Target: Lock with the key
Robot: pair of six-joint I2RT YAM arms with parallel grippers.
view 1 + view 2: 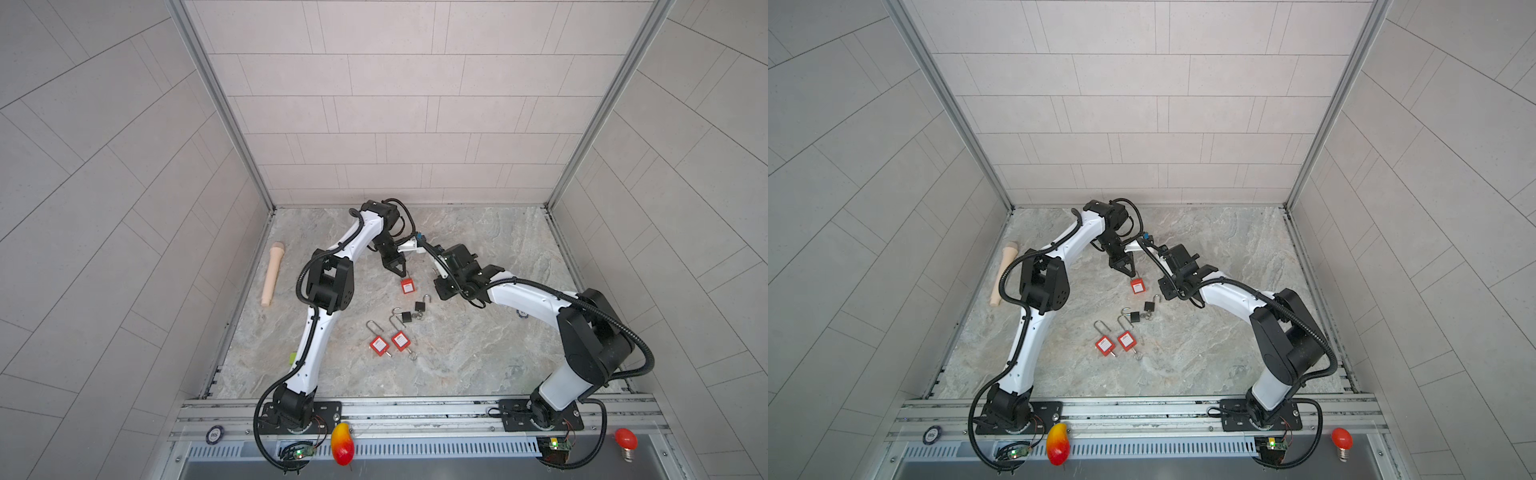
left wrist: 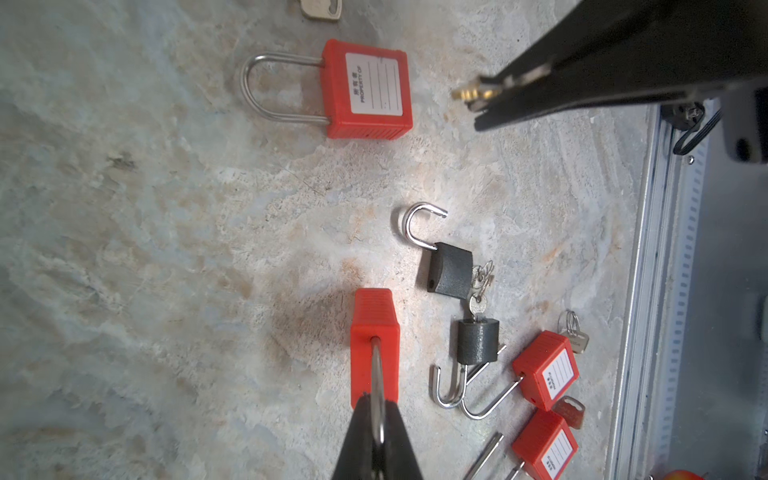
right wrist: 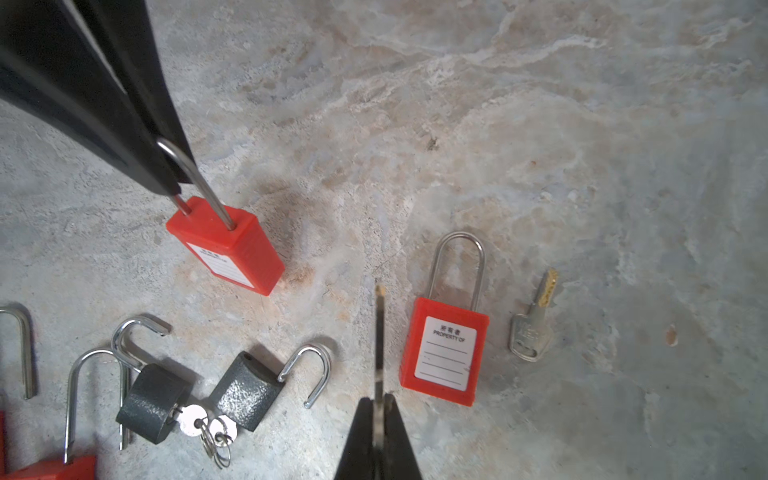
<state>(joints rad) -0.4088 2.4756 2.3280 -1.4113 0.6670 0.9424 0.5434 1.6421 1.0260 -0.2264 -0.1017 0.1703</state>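
A red padlock [image 1: 408, 286] [image 1: 1137, 285] stands on its base on the marble table, slightly tilted. My left gripper [image 2: 377, 405] [image 3: 174, 174] is shut on its steel shackle [image 2: 376, 365]. The padlock body [image 3: 232, 249] shows a white label. My right gripper [image 3: 377, 401] [image 2: 484, 97] is shut on a key [image 3: 378, 332], seen edge-on. The key's brass tip [image 2: 463, 92] sticks out past the fingers. It hangs above the table, apart from the held padlock and off to its side.
A second red padlock [image 3: 444, 349] [image 2: 365, 89] lies flat with a loose key [image 3: 532, 332] beside it. Two open black padlocks [image 1: 419, 306] [image 1: 406, 318] share a key ring. Two red padlocks [image 1: 378, 345] [image 1: 401, 340] lie nearer the front. A beige handle [image 1: 272, 274] lies at the left.
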